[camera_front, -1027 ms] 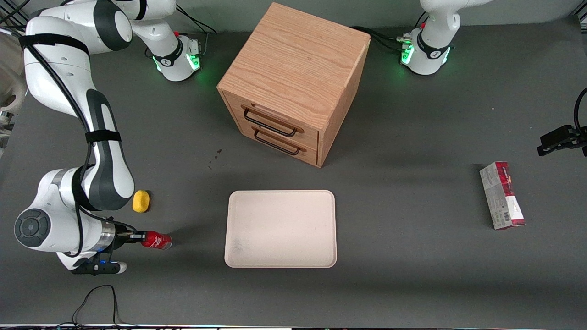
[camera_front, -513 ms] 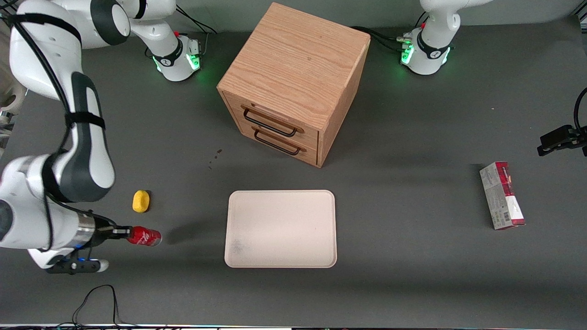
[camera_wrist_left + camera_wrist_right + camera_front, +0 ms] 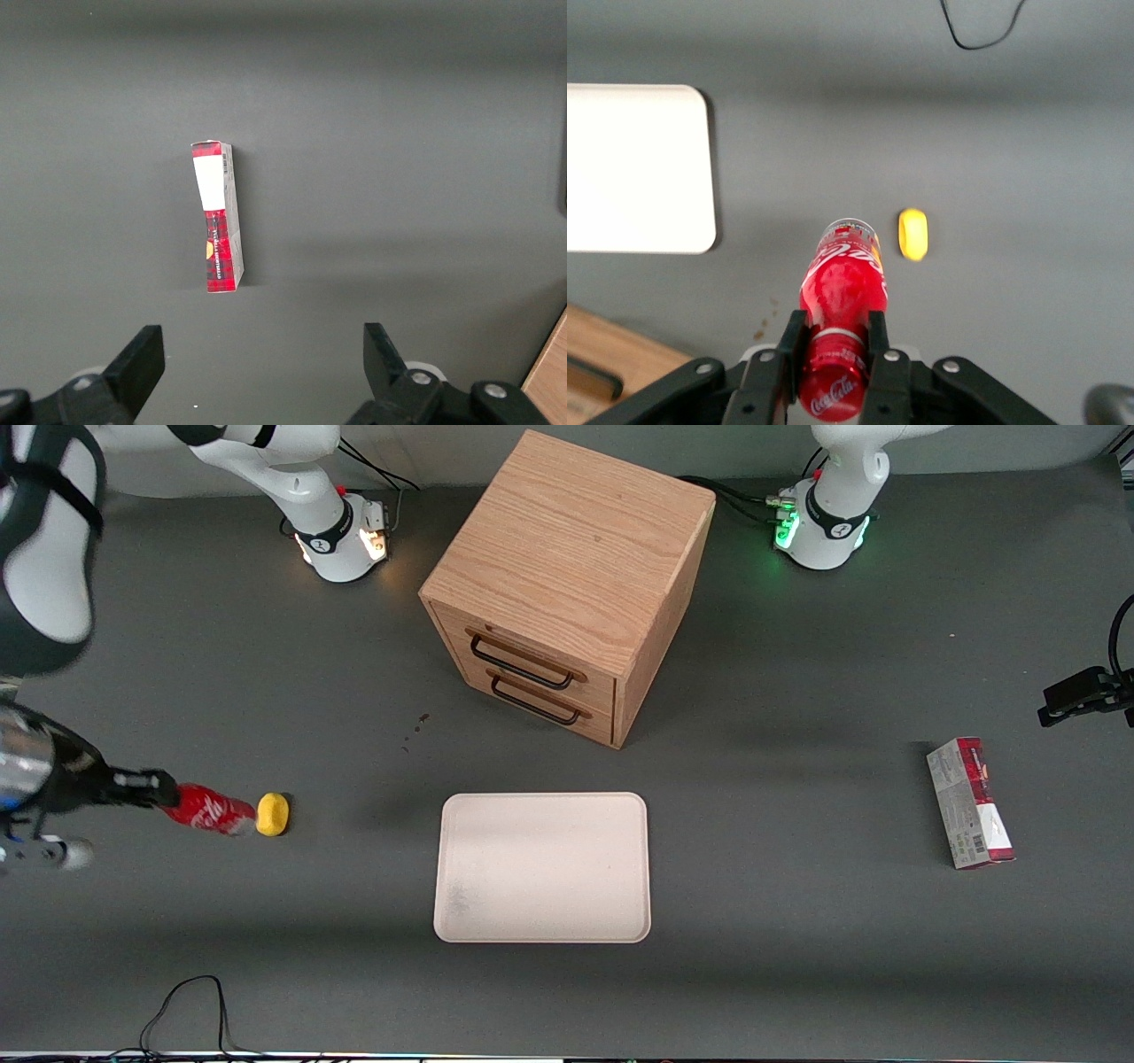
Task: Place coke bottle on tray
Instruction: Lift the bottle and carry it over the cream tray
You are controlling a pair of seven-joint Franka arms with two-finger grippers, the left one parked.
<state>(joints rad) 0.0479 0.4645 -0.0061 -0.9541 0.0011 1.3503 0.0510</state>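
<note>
My right gripper (image 3: pixel 155 789) is shut on the neck of the coke bottle (image 3: pixel 205 810), a small red bottle with white lettering, and holds it lifted above the table at the working arm's end. In the right wrist view the fingers (image 3: pixel 791 340) clamp the bottle (image 3: pixel 842 283) just below its red cap, its silvery base pointing away. The pale beige tray (image 3: pixel 542 867) lies flat in front of the drawer cabinet, well apart from the bottle; it also shows in the right wrist view (image 3: pixel 638 168).
A yellow lump (image 3: pixel 273 814) lies on the table beside the bottle's base, also seen in the right wrist view (image 3: pixel 912 234). A wooden drawer cabinet (image 3: pixel 567 576) stands farther from the front camera than the tray. A red-and-grey carton (image 3: pixel 969 802) lies toward the parked arm's end.
My right gripper has lifted the coke bottle and carried it away from the front camera and outward; the bottle now overlaps the yellow lump's edge in the front view. The tray has not moved.
</note>
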